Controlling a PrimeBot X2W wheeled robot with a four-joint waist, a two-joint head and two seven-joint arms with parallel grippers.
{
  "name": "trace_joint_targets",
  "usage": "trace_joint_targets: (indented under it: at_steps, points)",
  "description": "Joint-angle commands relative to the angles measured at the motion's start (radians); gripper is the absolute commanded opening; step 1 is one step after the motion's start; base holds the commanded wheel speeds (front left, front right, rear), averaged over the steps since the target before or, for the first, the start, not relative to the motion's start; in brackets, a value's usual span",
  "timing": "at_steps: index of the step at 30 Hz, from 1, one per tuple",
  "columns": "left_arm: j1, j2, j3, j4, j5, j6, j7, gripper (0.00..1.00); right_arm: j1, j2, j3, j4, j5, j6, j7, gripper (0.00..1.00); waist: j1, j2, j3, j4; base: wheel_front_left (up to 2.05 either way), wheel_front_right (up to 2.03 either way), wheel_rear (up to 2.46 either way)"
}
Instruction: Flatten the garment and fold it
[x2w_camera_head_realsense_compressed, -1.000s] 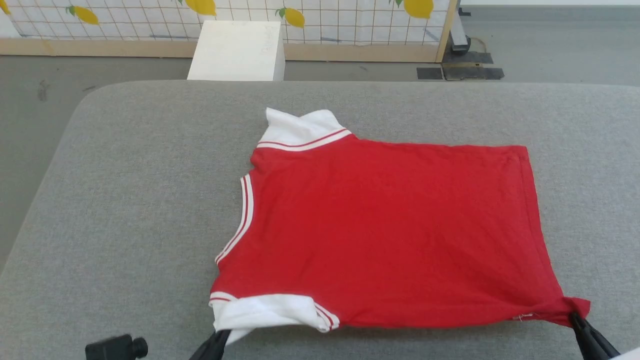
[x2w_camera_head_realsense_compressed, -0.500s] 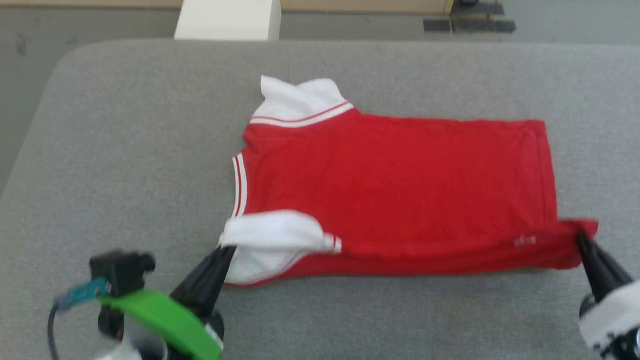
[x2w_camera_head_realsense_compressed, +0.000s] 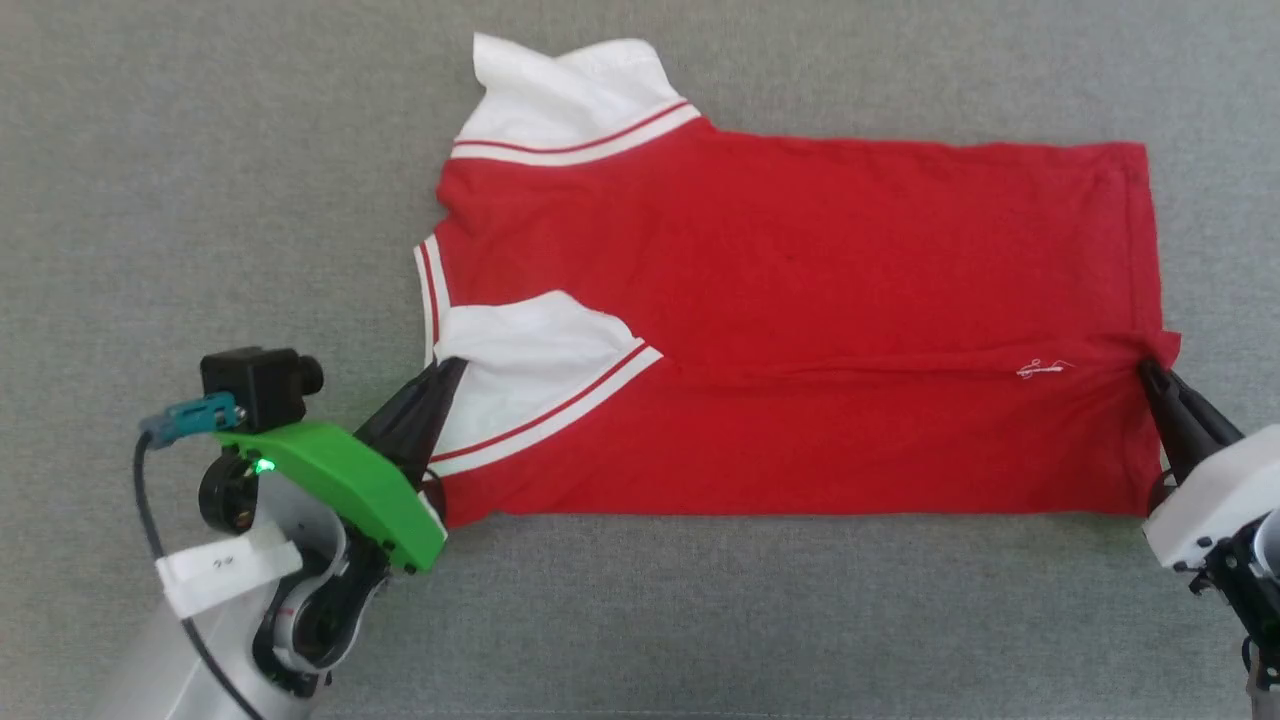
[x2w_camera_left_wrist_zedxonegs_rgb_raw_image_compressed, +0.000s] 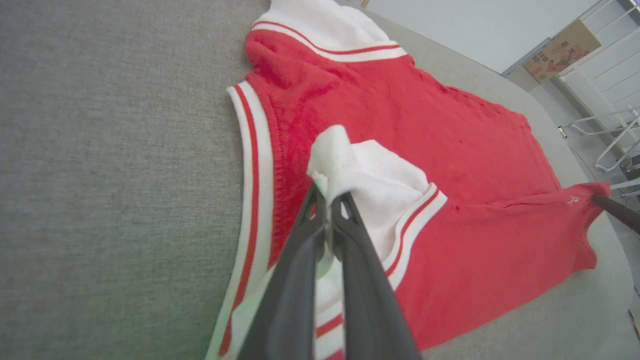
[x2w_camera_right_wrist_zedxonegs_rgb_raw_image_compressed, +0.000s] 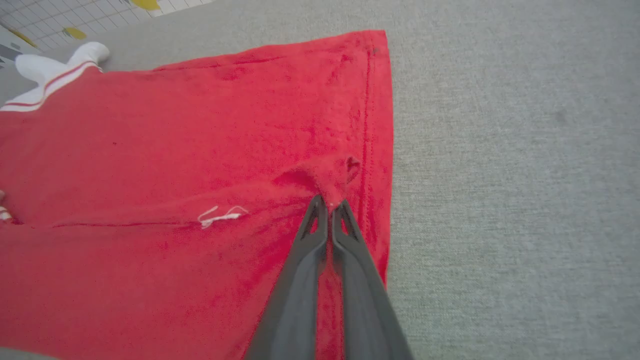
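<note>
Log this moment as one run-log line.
left gripper: shut on white sleeve | right gripper: shut on hem corner | garment: near edge folded over

1. the garment: soft matt cloth, faintly fuzzy, with ribbed striped trim.
2. the surface: grey woven fabric, coarse and matt.
3. the left tool and right tool: dark, smooth, matt plastic.
4. the green cover: smooth, slightly glossy plastic.

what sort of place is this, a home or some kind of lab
Most likely a robot test room or lab rather than a home. The garment lies on a wide grey cloth-covered work surface, a lemon-print gridded backdrop shows past its edge, and white metal frames and a cardboard box sit beyond.
</note>
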Motion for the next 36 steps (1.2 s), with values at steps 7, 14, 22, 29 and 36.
trace_joint_targets:
  at_steps: [7, 14, 22, 29, 36]
  points:
    - [-0.061, -0.032, -0.029, 0.107, 0.0, -0.017, 0.024, 0.0, -0.061, -0.024, 0.016, 0.102, 0.001, -0.002, 0.018, 0.0, 0.0, -0.0001, 0.059, -0.003, 0.0, 0.0, 0.0]
    - [-0.072, -0.054, -0.018, 0.157, -0.02, 0.007, 0.027, 1.0, -0.077, -0.026, 0.024, 0.148, -0.004, -0.002, 0.021, 1.0, 0.0, -0.0001, 0.034, 0.006, 0.0, 0.0, 0.0]
    - [-0.009, -0.041, 0.017, 0.122, -0.03, 0.029, -0.023, 1.0, -0.044, -0.035, 0.029, 0.103, 0.015, -0.002, 0.005, 1.0, 0.0, -0.0001, -0.063, 0.007, 0.0, 0.0, 0.0]
    - [0.122, -0.02, 0.061, -0.006, 0.027, 0.103, -0.15, 1.0, 0.035, 0.013, -0.047, -0.011, -0.008, -0.002, -0.062, 1.0, 0.0, -0.0001, -0.167, 0.015, 0.0, 0.0, 0.0]
    - [0.365, -0.067, 0.151, -0.184, 0.209, 0.214, -0.376, 1.0, 0.203, 0.155, -0.137, -0.15, -0.135, -0.002, -0.263, 1.0, 0.0, -0.0001, -0.258, 0.023, 0.0, 0.0, 0.0]
